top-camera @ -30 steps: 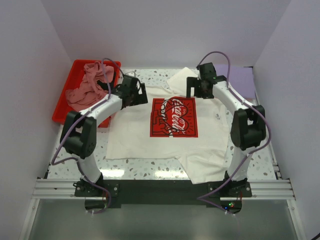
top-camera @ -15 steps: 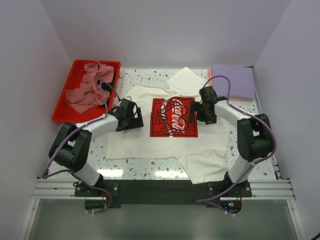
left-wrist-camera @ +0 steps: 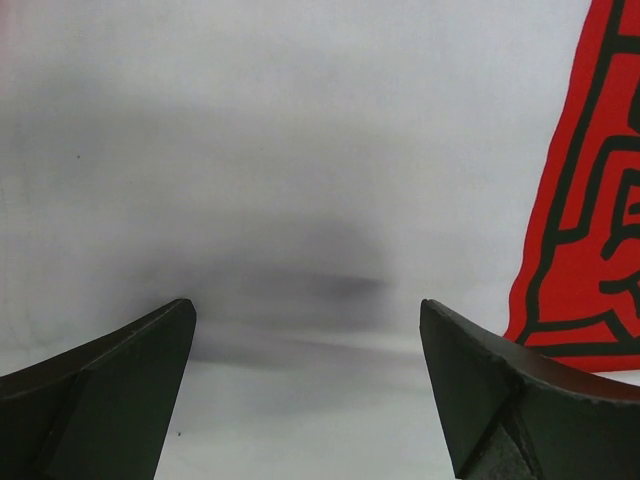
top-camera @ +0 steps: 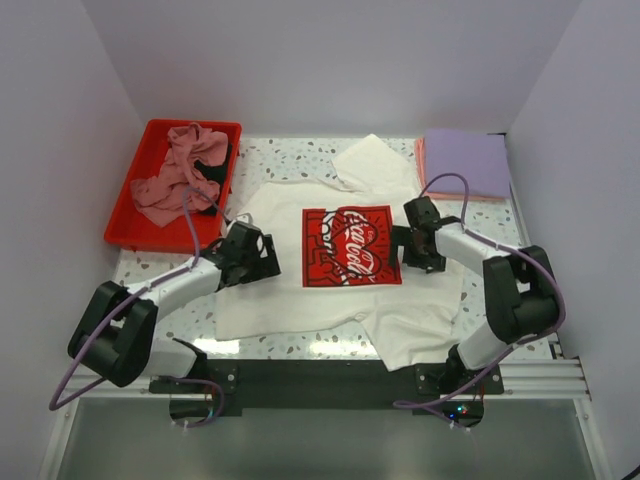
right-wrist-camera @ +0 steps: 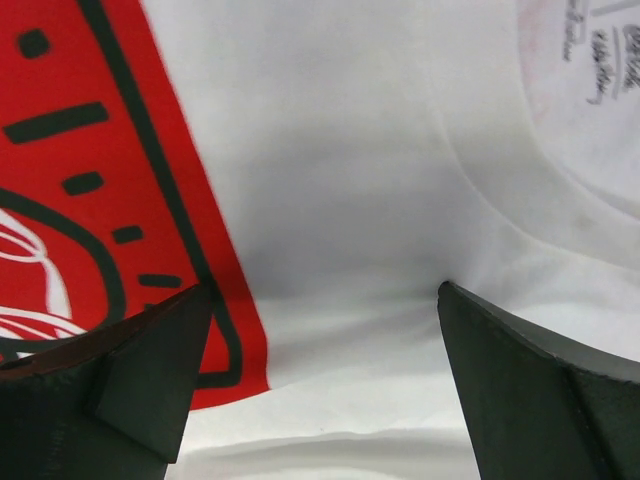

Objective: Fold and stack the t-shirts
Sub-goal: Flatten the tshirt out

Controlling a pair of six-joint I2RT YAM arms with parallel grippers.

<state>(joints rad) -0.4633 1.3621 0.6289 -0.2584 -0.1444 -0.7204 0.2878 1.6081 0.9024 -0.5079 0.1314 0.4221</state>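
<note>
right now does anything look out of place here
The white t-shirt lies askew and rumpled, with one flap bunched at the near side. The pink t-shirts sit crumpled in a heap in the red tray.

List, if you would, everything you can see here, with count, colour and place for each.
White t-shirt: one, red Coca-Cola square, spread mid-table.
Dusty-pink t-shirt: one, crumpled in the tray.
Lavender t-shirt: one, folded, far right corner.
Salmon-pink t-shirt: one, edge showing beneath the lavender.
Tray: one, red, far left.
Table: one, speckled white.
Left gripper: one, black, open over the shirt, left of the print.
Right gripper: one, black, open, right of the print.
</note>
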